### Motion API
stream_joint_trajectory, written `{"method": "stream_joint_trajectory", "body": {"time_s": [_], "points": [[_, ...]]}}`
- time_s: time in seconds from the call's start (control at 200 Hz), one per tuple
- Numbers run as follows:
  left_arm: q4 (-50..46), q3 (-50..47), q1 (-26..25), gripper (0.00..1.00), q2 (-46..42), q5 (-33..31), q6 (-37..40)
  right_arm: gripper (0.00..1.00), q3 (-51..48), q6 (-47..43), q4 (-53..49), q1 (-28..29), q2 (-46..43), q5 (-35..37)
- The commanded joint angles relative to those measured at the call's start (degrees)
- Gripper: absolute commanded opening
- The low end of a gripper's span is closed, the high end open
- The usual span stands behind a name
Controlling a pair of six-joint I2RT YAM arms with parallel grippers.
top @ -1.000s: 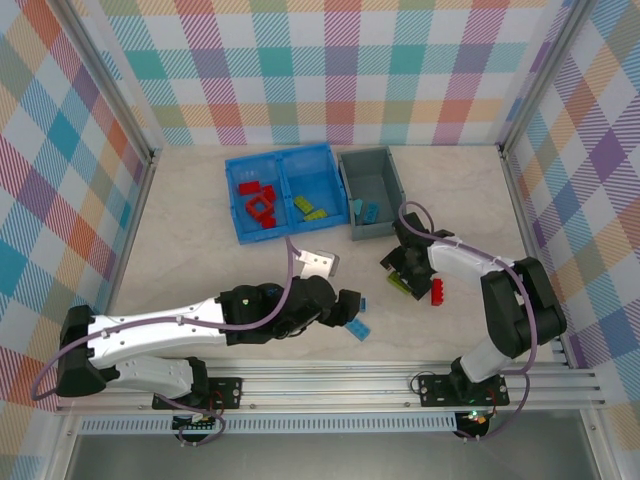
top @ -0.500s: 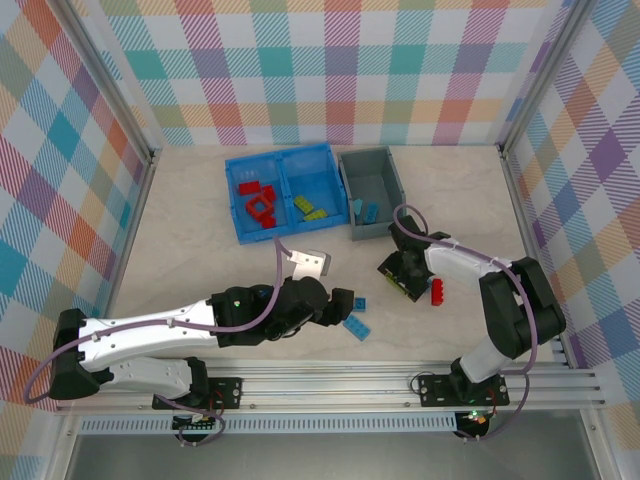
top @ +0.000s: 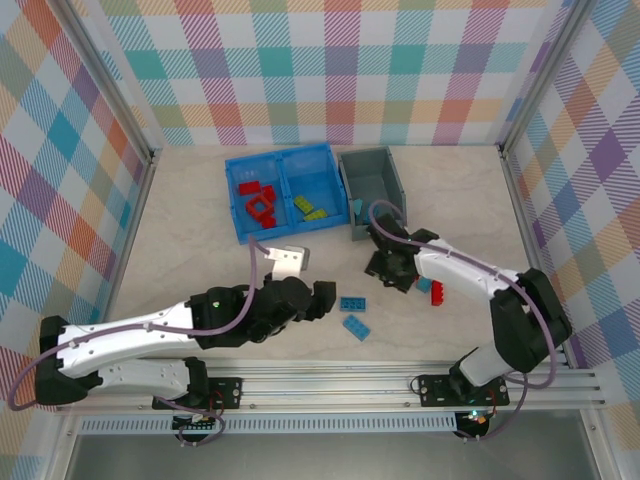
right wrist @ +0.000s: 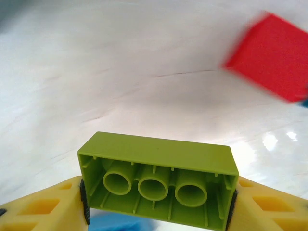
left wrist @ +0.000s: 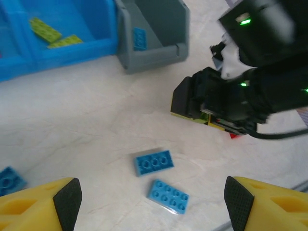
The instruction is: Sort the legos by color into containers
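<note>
Legos (top: 351,303) look better than half sorted, judging by how they lie: in the blue bin (top: 232,205), well beyond the left pincer (top: 327,300), the left compartment holds several red bricks (top: 247,187), the red square frame (top: 260,208) among them, and the right compartment a few lime green plates (top: 309,208); the grey bin (top: 378,178), just beyond the right pincer (top: 388,268), has a couple of blue pieces (top: 359,208) in its near left corner. The two bins stand side by side, touching or nearly so. The right pincer is pinching a lime green brick (right wrist: 156,175) by its short ends, hollow underside toward the wrist camera, seemingly lifted off the table (top: 200,230); its home would be the blue bin's right compartment, beyond and to the left of that pincer. The left pincer is spread wide and carries nothing; two blue bricks (left wrist: 154,162) lie on the table just ahead of it, close together but apart, and a third blue brick (left wrist: 9,179) sits just outside one of its fingers (left wrist: 43,204). Two red bricks rest just to the right of the right pincer, with a speck of blue beside them too small to make out. Left to do, by my count: the held green one, three or perhaps four blue for the grey bin, and two red for the blue bin's left compartment
</note>
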Motion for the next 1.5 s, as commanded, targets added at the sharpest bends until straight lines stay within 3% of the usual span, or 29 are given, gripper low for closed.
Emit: {"method": "stream_joint_trajectory", "body": {"time_s": [0.0, 0.135, 0.285, 0.55, 0.835, 1.165, 1.5], "points": [[-6.7, 3.1, -0.6, 0.80, -4.7, -9.3, -3.5, 0.61, 8.1, -5.6, -2.3, 4.7, -0.9, 3.4], [-11.0, 6.1, -0.6, 0.80, -5.4, -14.8, -4.6, 0.61, 18.5, -10.0, -1.6, 5.7, 7.3, 2.4], [-10.2, 10.0, 0.5, 0.82, -2.4, -16.3, -0.3, 0.61, 33.0, -12.3, -1.5, 5.4, 20.0, 2.2], [-3.4, 11.9, 12.9, 0.82, 0.6, -0.5, 5.1, 0.61, 55.2, -8.1, -5.7, 2.4, 38.4, 4.7], [-3.3, 12.5, 14.2, 0.82, 2.4, 2.3, 6.0, 0.66, 74.1, -4.3, -15.0, 0.5, 53.9, 3.1], [-7.3, 10.8, 14.4, 0.82, 1.2, 1.7, 4.5, 0.83, 76.3, -4.0, -15.8, 0.5, 53.5, 1.3], [-13.1, 8.6, 16.1, 0.81, -0.9, 0.0, -0.2, 0.79, 75.3, -5.5, -15.2, 4.7, 43.2, 4.0]]}}
